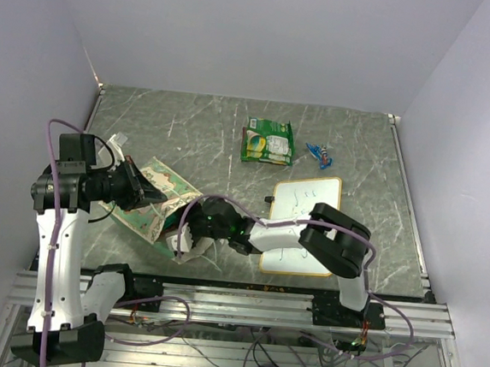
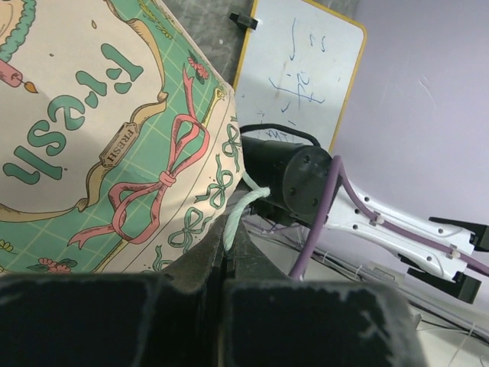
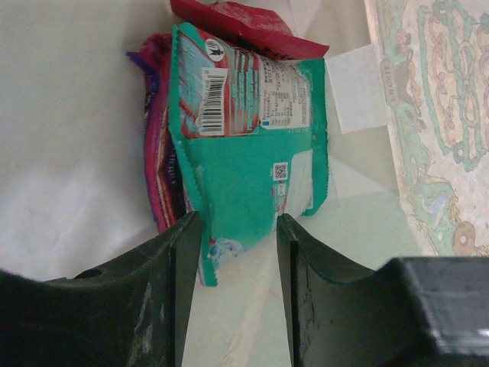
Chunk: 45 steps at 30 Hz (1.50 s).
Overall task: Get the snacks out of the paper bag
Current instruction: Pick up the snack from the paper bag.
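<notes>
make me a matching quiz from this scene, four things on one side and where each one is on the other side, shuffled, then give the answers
Things
1. green packet
2. teal packet
3. string handle
4. whiteboard

Places
a. pinched in the shut left gripper
b. partly hidden by the right arm in the top view
c. on the table beside the blue candy
d. inside the paper bag, between the fingers of the right gripper

Pairs: 1-c, 2-d, 3-a, 4-b
</notes>
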### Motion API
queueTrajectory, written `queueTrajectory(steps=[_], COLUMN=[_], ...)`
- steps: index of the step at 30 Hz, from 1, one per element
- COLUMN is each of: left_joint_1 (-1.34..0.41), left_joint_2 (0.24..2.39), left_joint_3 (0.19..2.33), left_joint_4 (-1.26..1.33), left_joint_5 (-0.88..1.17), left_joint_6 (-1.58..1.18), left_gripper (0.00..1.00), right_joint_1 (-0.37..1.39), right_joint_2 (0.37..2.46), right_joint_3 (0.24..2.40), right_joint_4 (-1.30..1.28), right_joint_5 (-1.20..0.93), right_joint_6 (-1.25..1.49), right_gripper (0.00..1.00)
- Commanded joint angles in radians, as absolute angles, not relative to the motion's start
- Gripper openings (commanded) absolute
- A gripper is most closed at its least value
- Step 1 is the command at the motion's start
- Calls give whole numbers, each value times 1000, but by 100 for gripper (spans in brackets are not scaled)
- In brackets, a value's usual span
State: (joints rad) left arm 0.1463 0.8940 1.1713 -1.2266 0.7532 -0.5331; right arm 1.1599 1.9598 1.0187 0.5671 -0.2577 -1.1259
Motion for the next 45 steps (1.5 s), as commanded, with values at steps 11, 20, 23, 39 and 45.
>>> queueTrajectory(steps=[11, 20, 23, 39, 45], left_joint_1=[139, 139, 139, 139, 140], left_joint_2=[879, 874, 872, 850, 856], left_joint_3=[1203, 1200, 1193, 1223, 1250], left_joint_4=[-1247, -1269, -1279, -1311, -1306], left_joint_5=[832, 853, 857, 769, 679], left_joint_6=[-484, -466, -457, -502, -560], left_gripper=[7, 7, 7, 7, 7], right_joint_1=[1171, 1176, 1175, 1168, 1166], right_joint_2=[2082, 2168, 2212, 2213, 2065], right_joint_3=[1095, 1157, 1196, 1214, 1112], right_joint_4=[604, 636, 653, 792, 725], right_joint_5=[-242, -197, -176, -224, -271], right_joint_6=[-1163, -1185, -1204, -1165, -1085], right_gripper=[48, 56, 57, 2, 0])
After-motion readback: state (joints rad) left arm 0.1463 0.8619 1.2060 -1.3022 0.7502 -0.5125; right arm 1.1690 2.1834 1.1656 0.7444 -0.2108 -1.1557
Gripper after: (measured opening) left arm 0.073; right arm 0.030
